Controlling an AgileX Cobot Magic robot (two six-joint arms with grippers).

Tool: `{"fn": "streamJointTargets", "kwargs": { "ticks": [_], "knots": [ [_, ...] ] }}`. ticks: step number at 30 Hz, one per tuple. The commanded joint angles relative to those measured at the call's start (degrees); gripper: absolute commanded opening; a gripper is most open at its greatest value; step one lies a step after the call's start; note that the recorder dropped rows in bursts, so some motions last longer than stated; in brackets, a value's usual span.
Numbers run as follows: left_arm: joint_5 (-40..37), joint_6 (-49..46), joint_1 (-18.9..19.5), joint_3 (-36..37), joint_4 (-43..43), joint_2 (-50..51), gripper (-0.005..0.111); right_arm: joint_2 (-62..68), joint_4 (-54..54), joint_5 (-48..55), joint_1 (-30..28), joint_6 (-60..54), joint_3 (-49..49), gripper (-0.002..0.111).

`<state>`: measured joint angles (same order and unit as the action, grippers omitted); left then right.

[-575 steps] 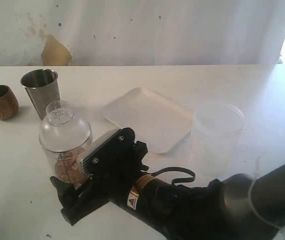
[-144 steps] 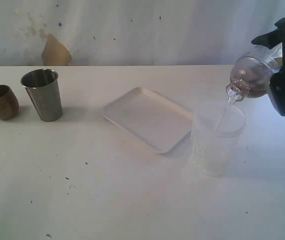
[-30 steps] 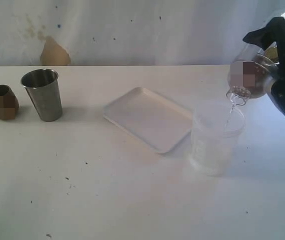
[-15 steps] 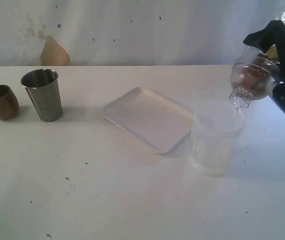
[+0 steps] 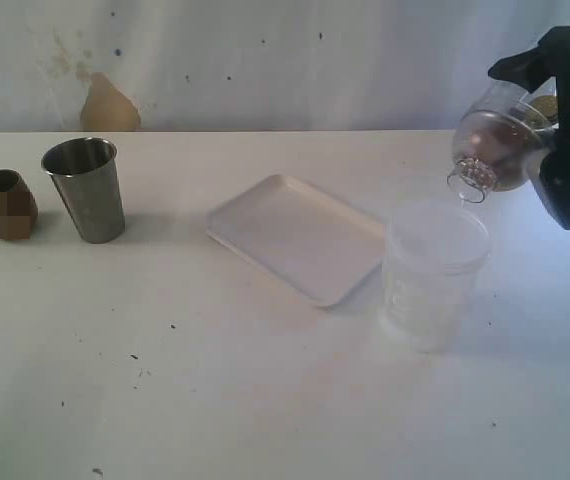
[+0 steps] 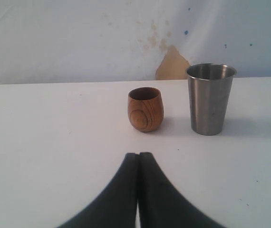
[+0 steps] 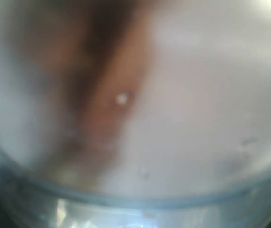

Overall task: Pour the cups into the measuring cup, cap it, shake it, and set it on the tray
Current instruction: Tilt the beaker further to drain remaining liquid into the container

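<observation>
White tabletop: right gripper (image 5: 553, 140) clamps the measuring cup (image 5: 490, 150), mouth tilted down-left above the frosted tub (image 5: 435, 275); tray (image 5: 295, 230) lies left. Left gripper (image 6: 139, 161) is closed.

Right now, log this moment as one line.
right gripper: shut on measuring cup, tilted spout-down over frosted tub | pour: none visible | left gripper: shut, empty | steel tumbler, wooden cup: upright on table

Bright, washed-out daylight, glare blown white at the exterior view's upper right, shadows soft, right wrist view wholly blurred (blocky patch over the wooden cup (image 5: 2, 205)).
</observation>
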<state>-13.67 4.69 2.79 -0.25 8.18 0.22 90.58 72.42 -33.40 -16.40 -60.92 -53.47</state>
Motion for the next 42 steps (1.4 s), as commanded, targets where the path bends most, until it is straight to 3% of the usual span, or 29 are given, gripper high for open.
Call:
{"fn": "streamJointTargets", "kwargs": {
  "ticks": [1,11,17,26,42],
  "knots": [
    [0.06,0.16,-0.11,0.25,-0.39,-0.22,0.000,-0.94,-0.62,-1.88,-0.04,-0.67,-0.79,0.000],
    [0.06,0.16,-0.11,0.25,-0.39,-0.22,0.000,0.83,-1.56,3.58,3.19,-0.78,-2.06,0.000],
    [0.06,0.16,-0.11,0.25,-0.39,-0.22,0.000,0.83,-1.56,4.20,3.19,-6.80,-2.08,0.000],
    [0.06,0.16,-0.11,0.25,-0.39,-0.22,0.000,0.83,-0.34,-7.08,3.19,-8.26,-2.08,0.000],
    [0.06,0.16,-0.11,0.25,-0.39,-0.22,0.000,0.83,-0.34,-5.22,3.19,-13.45,-2.08,0.000]
  ]
}}
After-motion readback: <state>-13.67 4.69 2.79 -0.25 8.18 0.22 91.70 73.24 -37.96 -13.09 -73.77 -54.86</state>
